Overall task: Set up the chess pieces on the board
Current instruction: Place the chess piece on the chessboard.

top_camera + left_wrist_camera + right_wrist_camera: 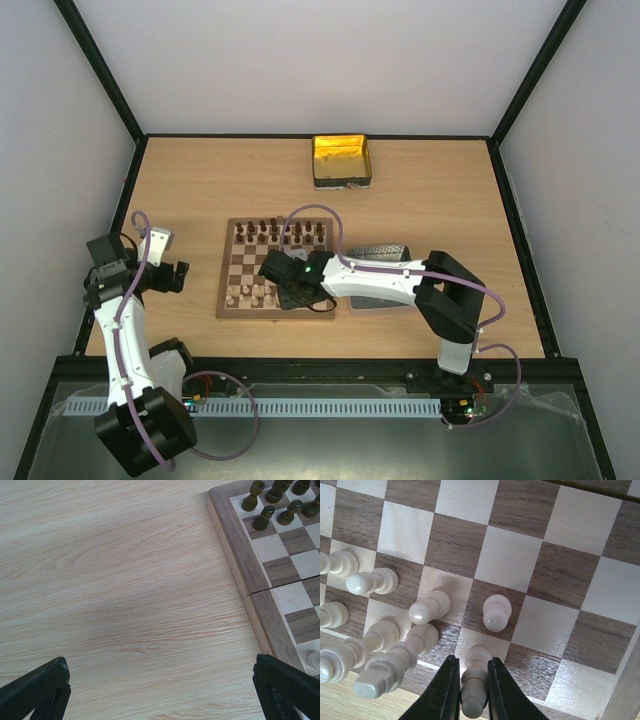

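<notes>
Probably past halfway: shows dark pieces (280,233) filling the far two rows of the board (250,265), and cream pieces (247,293) standing only toward its near left corner. Clamps one cream piece (473,700) in the closed right pincer (471,667) at the board's near edge. Holds the left pincer (160,672) open above the table (125,580), left of the board. Leaves the board's near right squares to fill.

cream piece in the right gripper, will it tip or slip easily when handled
Probably tips easily: the cream piece is tall and narrow. Likely light: small turned wood. Its glossy rounded stem could slip in the right gripper, and close neighbouring pieces might topple.
</notes>
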### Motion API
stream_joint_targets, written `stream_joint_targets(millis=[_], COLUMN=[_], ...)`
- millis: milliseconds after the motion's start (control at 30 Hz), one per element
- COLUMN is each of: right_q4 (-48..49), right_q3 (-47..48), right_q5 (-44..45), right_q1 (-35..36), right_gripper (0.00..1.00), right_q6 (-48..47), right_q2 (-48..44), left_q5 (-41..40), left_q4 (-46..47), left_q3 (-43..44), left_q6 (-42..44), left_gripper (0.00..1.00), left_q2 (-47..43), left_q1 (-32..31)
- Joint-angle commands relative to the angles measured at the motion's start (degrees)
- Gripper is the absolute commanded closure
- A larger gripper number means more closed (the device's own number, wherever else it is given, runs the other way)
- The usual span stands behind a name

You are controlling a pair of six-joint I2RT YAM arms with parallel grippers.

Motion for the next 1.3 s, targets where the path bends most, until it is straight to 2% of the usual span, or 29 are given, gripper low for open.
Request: stream_joint_targets(millis=[0, 433, 867, 1267], right_q4=[0.7, 0.2, -4.6, -8.0], right_q3=[1.8, 1.3, 1.9, 7.0], right_q5=[0.3, 0.6, 4.5, 7.0], right_q1=[0.5, 0.5, 0.5, 0.5], right_gripper=[0.87, 0.79, 0.77, 0.74], right_q6=[-0.3, -0.2, -1.0, -1.9], right_q2=[1.0, 0.3, -3.2, -2.9], left_q5=[0.8, 0.8, 0.8, 0.8], left_q4=[-0.3, -0.3, -0.3, -0.4], left_q3=[-0.6, -0.7, -0.7, -0.7], left_q6=[0.2, 0.2, 0.2, 0.2], left_gripper=[0.01, 0.01, 0.01, 0.01], left_q2=[0.3, 0.3, 0.4, 0.3], left_q1=[-0.1, -0.1, -0.1, -0.2])
